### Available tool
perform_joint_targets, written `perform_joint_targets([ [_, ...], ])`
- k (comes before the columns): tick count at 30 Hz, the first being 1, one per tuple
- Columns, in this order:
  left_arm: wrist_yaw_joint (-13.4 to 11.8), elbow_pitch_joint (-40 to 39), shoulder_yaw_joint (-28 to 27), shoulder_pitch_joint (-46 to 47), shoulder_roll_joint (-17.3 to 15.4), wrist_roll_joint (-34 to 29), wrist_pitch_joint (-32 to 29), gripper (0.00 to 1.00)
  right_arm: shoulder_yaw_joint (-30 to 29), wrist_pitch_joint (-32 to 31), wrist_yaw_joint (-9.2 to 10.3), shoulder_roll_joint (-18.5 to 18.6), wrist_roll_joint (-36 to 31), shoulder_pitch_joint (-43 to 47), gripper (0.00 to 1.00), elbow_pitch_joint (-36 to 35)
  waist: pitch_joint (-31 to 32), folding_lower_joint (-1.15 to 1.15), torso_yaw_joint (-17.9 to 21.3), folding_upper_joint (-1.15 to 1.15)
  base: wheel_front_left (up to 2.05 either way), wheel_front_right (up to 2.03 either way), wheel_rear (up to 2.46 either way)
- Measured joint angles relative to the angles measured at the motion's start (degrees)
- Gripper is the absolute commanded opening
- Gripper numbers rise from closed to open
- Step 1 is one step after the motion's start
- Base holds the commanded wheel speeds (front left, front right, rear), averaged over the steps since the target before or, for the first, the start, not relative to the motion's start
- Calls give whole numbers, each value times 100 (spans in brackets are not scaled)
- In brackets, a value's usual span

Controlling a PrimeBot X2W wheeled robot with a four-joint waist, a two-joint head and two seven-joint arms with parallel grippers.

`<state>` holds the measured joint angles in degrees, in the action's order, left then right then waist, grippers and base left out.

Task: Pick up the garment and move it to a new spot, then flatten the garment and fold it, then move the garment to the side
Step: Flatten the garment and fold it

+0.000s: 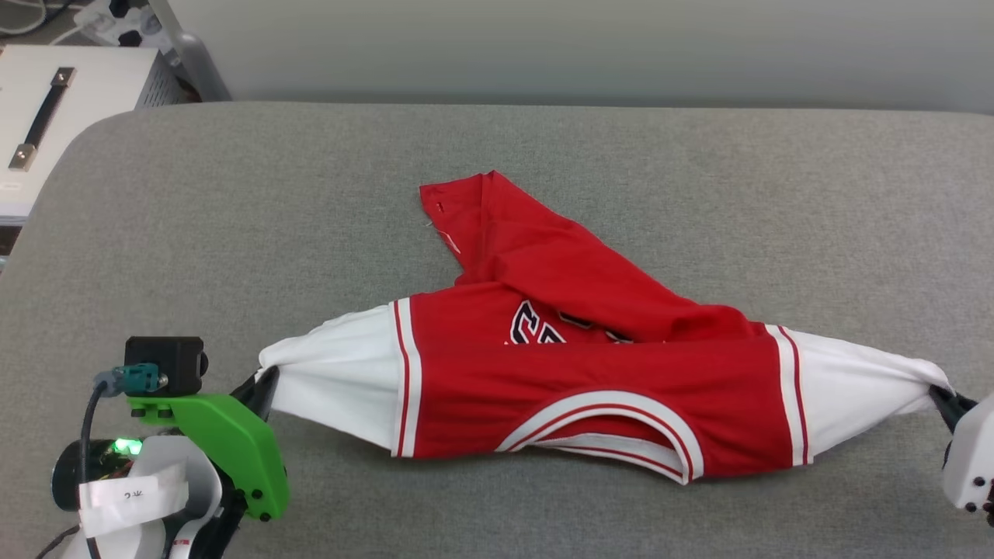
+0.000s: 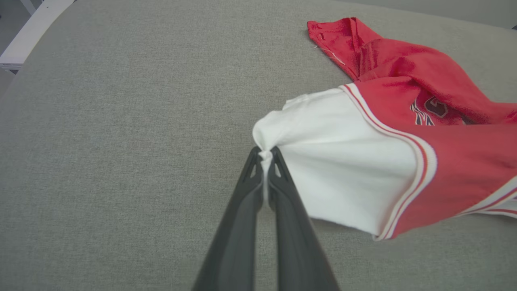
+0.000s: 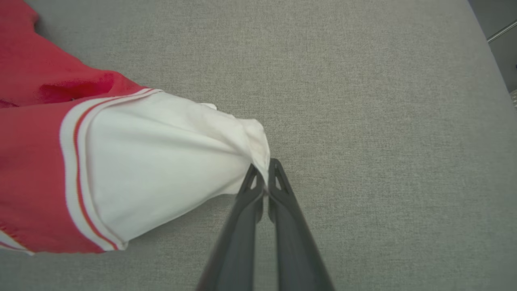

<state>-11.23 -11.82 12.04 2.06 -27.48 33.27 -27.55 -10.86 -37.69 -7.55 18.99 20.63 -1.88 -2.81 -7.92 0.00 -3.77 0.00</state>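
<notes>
pinching one white sleeve tip each, both pairs of jaws are clenched on cloth. the left gripper (image 2: 265, 154) has a small twist of the left-hand sleeve (image 2: 339, 161) nipped between its fingertips. the right gripper (image 3: 265, 171) bites the edge of the right-hand sleeve (image 3: 161, 161) the same way.

from those two pinches the garment (image 1: 590, 380) runs taut as a band across the near half of the grey surface (image 1: 233, 233), parallel to its near edge. the sleeves are drawn into cones, and the collar (image 1: 613, 435) lies on the side towards that near edge. the red body is not spread. it lies bunched and folded over towards the middle of the grey surface, with a hem corner (image 1: 466, 210) pointing to its far edge and a fold partly covering the lettering (image 1: 536, 326).

this reads as the flattening step, with both grasps in place for a stretch. the next move likely calls for both arms to hold the tension evenly and drag or flick the shirt towards the near edge so the crumpled body unrolls flat. an uneven pull, or a thin pinch slipping, would skew it.
</notes>
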Motion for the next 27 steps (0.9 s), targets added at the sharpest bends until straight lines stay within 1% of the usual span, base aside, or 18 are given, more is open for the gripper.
perform_joint_targets([
  [7, 93, -553, -182, 14, -320, -3, -7, 0, -276, 2, -1, 545, 571, -113, 0, -611, 323, 0, 75, 0, 0, 0, 0],
  [10, 149, -826, -310, 91, -413, 5, -8, 0, -445, -23, -3, 766, 768, -370, 0, -844, 386, 0, 124, 0, 0, 0, 0],
  [14, 267, -1189, -494, 494, -599, 70, -24, 0, -614, -37, -4, 1061, 955, -823, 0, -1089, 449, 0, 169, 0, 0, 0, 0],
  [19, 354, -1473, -701, 1209, -860, 88, -77, 0, -660, 154, -5, 1459, 1056, -1443, 0, -1160, 483, 0, 213, 0, 0, 0, 0],
  [23, 446, -1532, -768, 1695, -925, 163, -151, 0, -517, 327, -4, 1781, 1102, -1875, 0, -1148, 474, 0, 251, 0, 0, 0, 0],
  [27, 501, -1525, -859, 2068, -1000, 219, -159, 0, -409, 498, -4, 1904, 1165, -2334, 0, -1056, 422, 0, 296, 0, 0, 0, 0],
])
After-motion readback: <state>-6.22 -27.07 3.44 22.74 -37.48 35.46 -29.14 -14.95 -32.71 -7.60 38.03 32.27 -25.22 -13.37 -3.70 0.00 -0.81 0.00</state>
